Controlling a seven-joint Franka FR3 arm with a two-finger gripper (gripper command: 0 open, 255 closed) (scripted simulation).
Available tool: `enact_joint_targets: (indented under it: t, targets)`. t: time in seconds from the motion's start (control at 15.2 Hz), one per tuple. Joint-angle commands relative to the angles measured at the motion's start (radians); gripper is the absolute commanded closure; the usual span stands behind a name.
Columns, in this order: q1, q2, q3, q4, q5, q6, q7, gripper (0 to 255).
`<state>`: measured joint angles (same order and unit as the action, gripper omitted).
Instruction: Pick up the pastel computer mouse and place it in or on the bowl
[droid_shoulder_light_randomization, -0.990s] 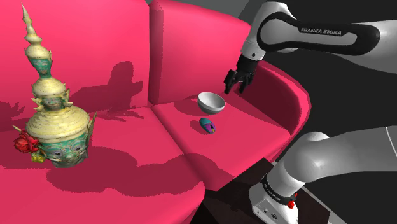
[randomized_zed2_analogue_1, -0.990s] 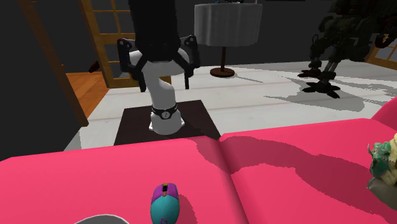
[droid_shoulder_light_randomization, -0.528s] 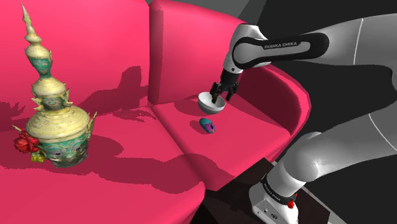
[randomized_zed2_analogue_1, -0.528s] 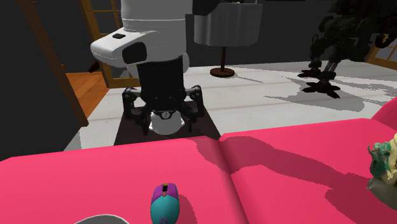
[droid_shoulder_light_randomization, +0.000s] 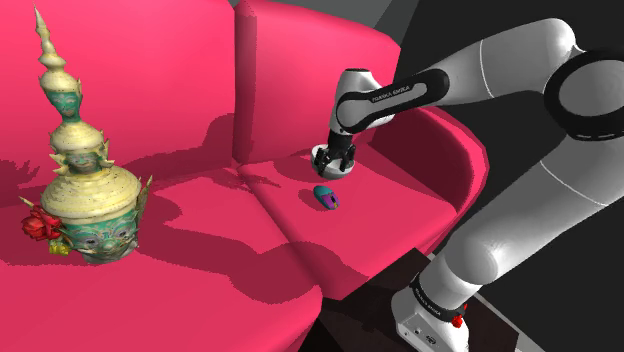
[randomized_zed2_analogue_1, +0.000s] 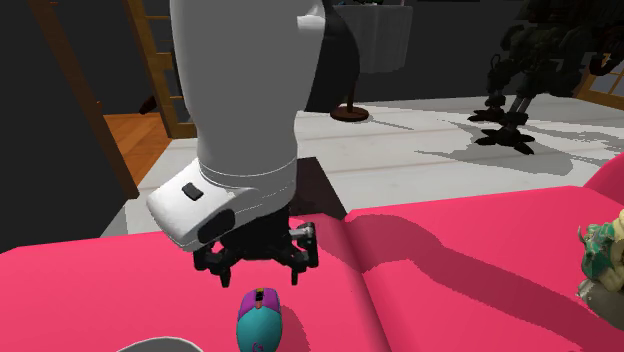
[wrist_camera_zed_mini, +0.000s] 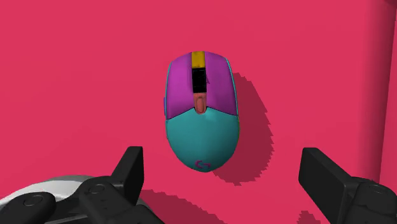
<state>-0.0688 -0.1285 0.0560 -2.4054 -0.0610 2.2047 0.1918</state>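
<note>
We see the arm has dropped from the white round bowl (droid_shoulder_light_randomization: 321, 158) to just above the teal-and-purple computer mouse (wrist_camera_zed_mini: 202, 114), which lies on the pink sofa seat (droid_shoulder_light_randomization: 300, 235) mid-frame. The jaws are spread, flanking it untouched, so a grasp looks near.

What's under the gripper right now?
The teal-and-purple mouse lies untouched on the pink sofa seat beneath the open gripper. The patch of seat under the mouse is covered.

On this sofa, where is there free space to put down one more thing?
The widest bare patch is the seat cushion between the golden headdress and the middle seam. A smaller patch lies between the mouse and the sofa's front edge. It is crowded around the bowl, under the arm.
</note>
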Motion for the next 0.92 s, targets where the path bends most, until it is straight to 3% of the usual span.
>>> enact_joint_targets:
  t: [0.0,0.26,0.86]
  targets:
    - [-0.005,0.080,0.000,0.024,-0.023,0.043,0.014,0]
    - [-0.011,0.229,-0.006,0.085,-0.068,0.107,0.043,0]
    - [-0.014,0.300,-0.014,0.054,-0.087,0.208,0.055,0]
